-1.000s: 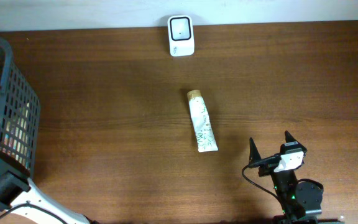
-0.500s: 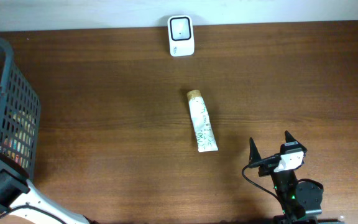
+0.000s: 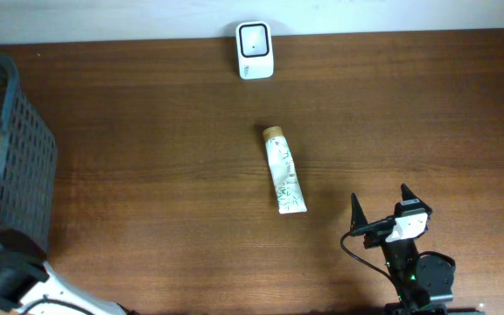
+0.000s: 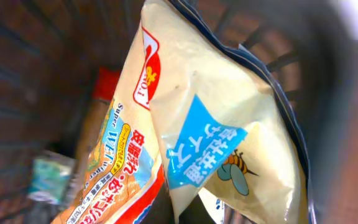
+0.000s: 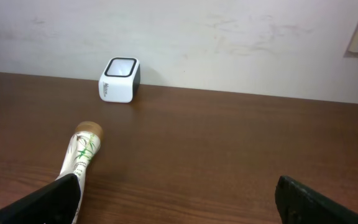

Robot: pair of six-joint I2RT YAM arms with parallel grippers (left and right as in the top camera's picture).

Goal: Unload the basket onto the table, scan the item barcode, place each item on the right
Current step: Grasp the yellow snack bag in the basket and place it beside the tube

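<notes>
Pouch [image 4: 229, 137], cream with a blue label and a bee drawing, is held in the left pincer, being lifted from the dark basket [image 3: 26, 166] at the left edge of the tabletop [image 3: 147, 175]. The left pincer is closed on the pouch. We find the right pincer [image 3: 380, 198] spread wide and empty near the front edge, the tube [image 3: 284, 170] mid-tabletop and the white scanner [image 3: 255, 50] at the far edge.

Wooden table [image 3: 147, 175] — white wall [image 5: 229, 37] (scuffed)
</notes>
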